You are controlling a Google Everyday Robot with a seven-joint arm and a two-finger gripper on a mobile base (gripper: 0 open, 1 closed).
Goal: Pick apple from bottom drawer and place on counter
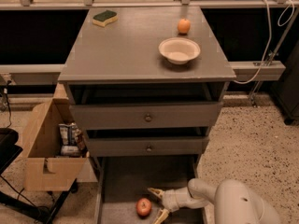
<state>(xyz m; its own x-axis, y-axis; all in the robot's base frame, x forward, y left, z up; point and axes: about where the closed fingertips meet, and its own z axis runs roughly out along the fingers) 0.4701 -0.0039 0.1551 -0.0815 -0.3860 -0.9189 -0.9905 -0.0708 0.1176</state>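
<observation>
The red apple (144, 207) lies on the floor of the open bottom drawer (121, 181), near its front middle. My gripper (157, 203) is inside the drawer just right of the apple, fingers spread open toward it, one above and one below, not touching it. The white arm comes in from the lower right. The counter (126, 45) is the flat grey top of the cabinet.
On the counter stand a cream bowl (179, 50), a small orange fruit (183, 25) and a green-yellow sponge (104, 17). Two shallower drawers with knobs (148, 117) hang slightly open above the bottom one. A cardboard box (49, 148) stands to the cabinet's left.
</observation>
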